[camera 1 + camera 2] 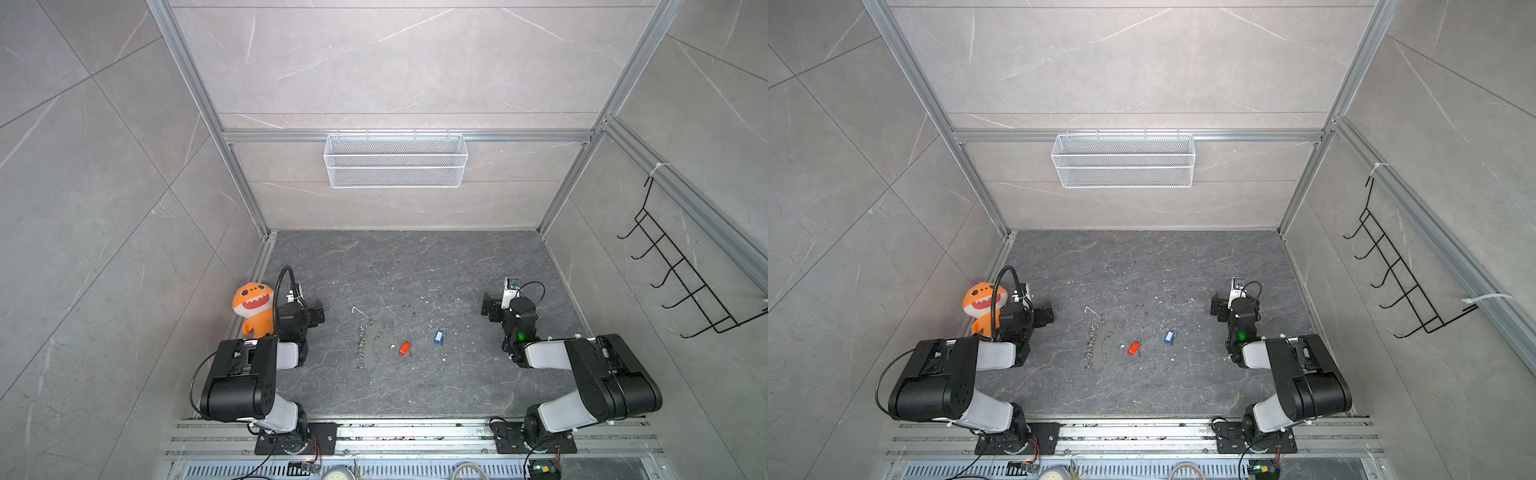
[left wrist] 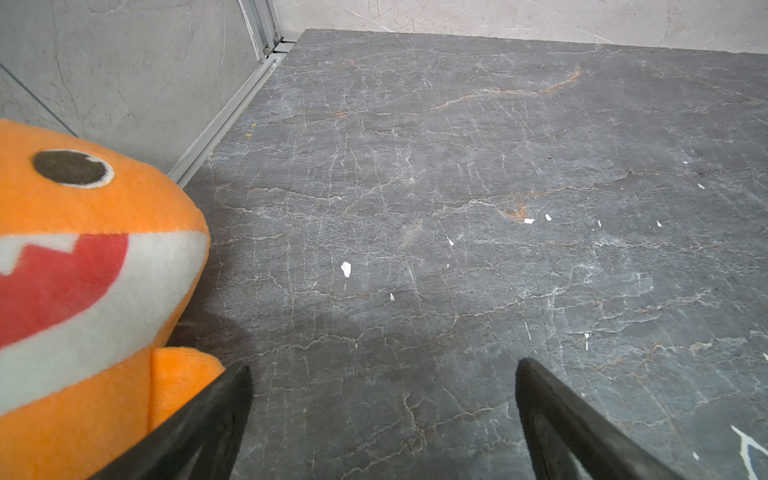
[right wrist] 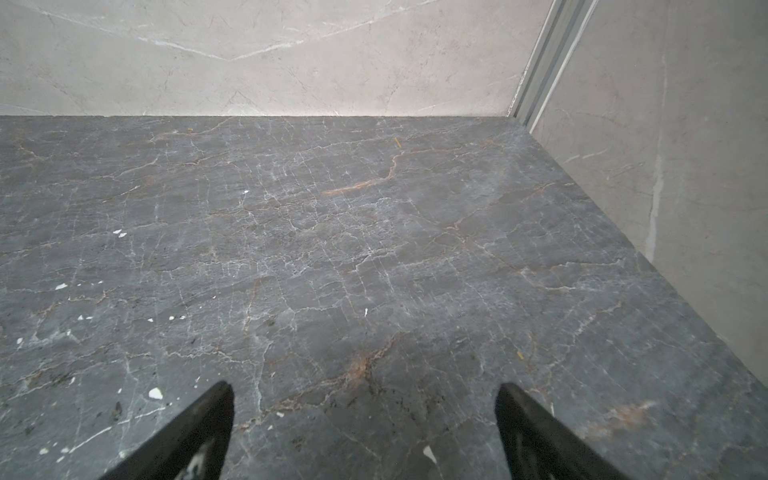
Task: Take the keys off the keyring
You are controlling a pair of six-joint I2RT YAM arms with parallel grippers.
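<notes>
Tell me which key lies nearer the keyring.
The red-tagged key: it lies just beside the keyring, while the blue-tagged key sits farther off, beyond the red one.

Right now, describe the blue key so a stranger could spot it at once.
On the dark grey marble table, in a top view, three small things lie in a row near the middle. The blue key is furthest right, beyond the grey keyring and the red-orange key. Only it has a blue tag.
</notes>
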